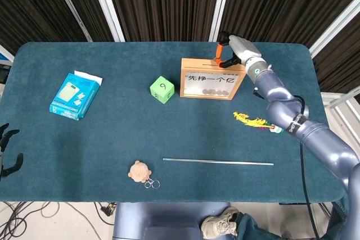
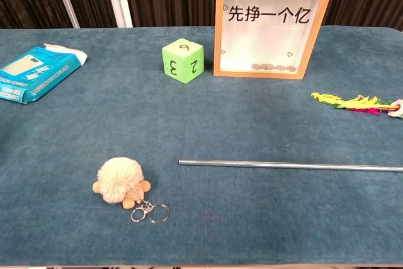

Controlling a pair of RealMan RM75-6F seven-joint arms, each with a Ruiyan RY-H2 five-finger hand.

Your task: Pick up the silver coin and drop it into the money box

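Observation:
The money box (image 1: pixel 212 78) is a wooden frame with a clear front, standing upright at the back middle of the table. Several coins (image 2: pixel 272 67) lie at its bottom. My right hand (image 1: pixel 232 52) hovers over the box's top edge, its orange-tipped thumb and finger curled together in a pinch. The silver coin is too small to make out between them, and no loose coin shows on the cloth. My left hand (image 1: pixel 7 151) hangs off the table's near left edge, fingers apart and holding nothing. The chest view shows the box (image 2: pixel 272 24) but neither hand clearly.
A green die (image 1: pixel 162 89) sits just left of the box. A blue packet (image 1: pixel 75 95) lies at the far left, a feather toy (image 1: pixel 256 122) to the right. A thin metal rod (image 1: pixel 218 162) and a plush keychain (image 1: pixel 139 172) lie near the front edge.

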